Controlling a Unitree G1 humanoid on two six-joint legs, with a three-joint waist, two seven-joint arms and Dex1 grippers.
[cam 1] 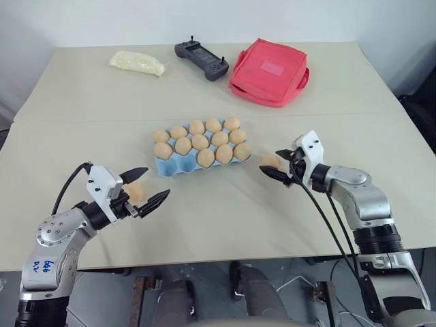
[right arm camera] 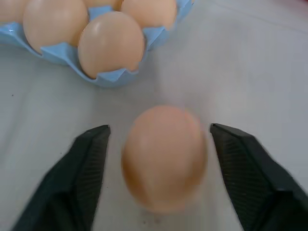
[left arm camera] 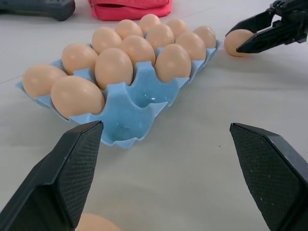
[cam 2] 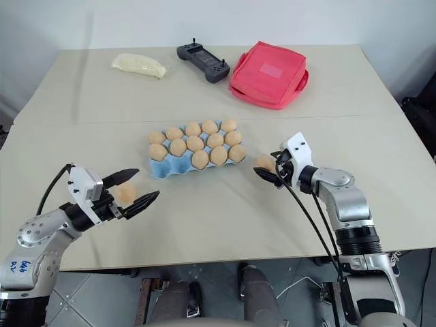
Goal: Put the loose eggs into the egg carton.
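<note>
Straddling a smooth tan-brown loose egg (right arm camera: 164,156) on the beige bench (cam 1: 272,211), the right hand (cam 1: 281,167) has fingers apart, not gripping, beside the light blue moulded egg carton (cam 1: 165,167). The left hand (cam 1: 144,187) gapes wide over another egg (cam 1: 135,191), partly hidden behind its fingers.

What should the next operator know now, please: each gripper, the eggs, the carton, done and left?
Left gripper: open, a loose egg lies between its fingers, not gripped.
Right gripper: fingers either side of another egg on the table beside the carton, a gap still on both sides.
Done: carton holds thirteen eggs; two front-left cups empty.
Left: grip both loose eggs and set them in those cups.
</note>
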